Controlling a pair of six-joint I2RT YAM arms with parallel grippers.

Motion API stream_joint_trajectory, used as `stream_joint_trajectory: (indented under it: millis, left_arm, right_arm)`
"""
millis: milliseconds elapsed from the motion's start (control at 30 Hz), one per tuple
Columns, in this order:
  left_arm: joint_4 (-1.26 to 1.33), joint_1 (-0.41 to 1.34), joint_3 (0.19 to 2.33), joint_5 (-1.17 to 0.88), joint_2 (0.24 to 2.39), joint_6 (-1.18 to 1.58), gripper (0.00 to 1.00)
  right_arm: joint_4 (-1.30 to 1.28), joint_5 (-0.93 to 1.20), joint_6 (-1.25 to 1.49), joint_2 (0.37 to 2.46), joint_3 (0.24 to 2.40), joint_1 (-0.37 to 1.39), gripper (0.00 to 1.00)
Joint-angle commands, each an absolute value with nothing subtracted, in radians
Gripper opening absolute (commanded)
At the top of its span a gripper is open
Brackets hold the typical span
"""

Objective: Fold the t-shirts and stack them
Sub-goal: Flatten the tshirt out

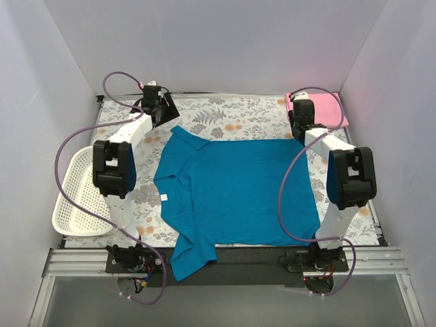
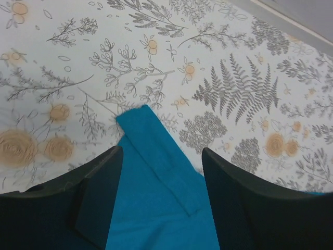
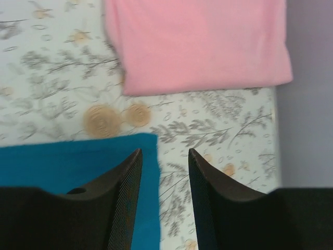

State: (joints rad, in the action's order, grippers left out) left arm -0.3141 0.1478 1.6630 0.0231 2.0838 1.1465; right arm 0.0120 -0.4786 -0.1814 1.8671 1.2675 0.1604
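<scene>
Teal t-shirt lies flat, sleeve overhanging near edge.

Use the teal t-shirt as your marker. Beyond its far edge you have a bare band of flowered tablecloth up to the back wall (the widest open lane). Past its far right corner the pink t-shirt fills the table's corner, hard by the right wall, with only a narrow bare strip between the two shirts. To its left the white basket overhangs the table edge, and a purple cable loops across it, apparently above the rim.
</scene>
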Motion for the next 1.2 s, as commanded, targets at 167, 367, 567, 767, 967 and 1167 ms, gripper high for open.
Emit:
stream_joint_trajectory:
  millis: [167,367,567,767,967,1167]
  left_arm:
    - [-0.604,0.261,1.329,0.196,1.634,1.236,0.55]
    - [-0.713,0.348,0.972,0.204,1.407,1.367,0.32]
    - [-0.744,0.39,0.783,0.134,1.283,1.498,0.26]
    - [-0.703,0.391,0.713,0.143,1.305,1.571,0.18]
    - [-0.719,0.385,0.677,0.218,1.384,1.657,0.09]
    - [-0.759,0.296,0.678,0.331,1.382,1.615,0.08]
  right_arm:
    - [-0.12,0.049,0.084,1.522,1.01,0.314,0.46]
    - [-0.118,0.15,0.182,1.341,0.781,0.405,0.45]
    - [-0.098,0.167,0.221,1.258,0.657,0.419,0.45]
    - [-0.06,0.169,0.222,1.241,0.603,0.419,0.45]
    - [-0.049,0.094,0.212,1.267,0.568,0.416,0.45]
    - [-0.052,0.048,0.235,1.273,0.532,0.38,0.45]
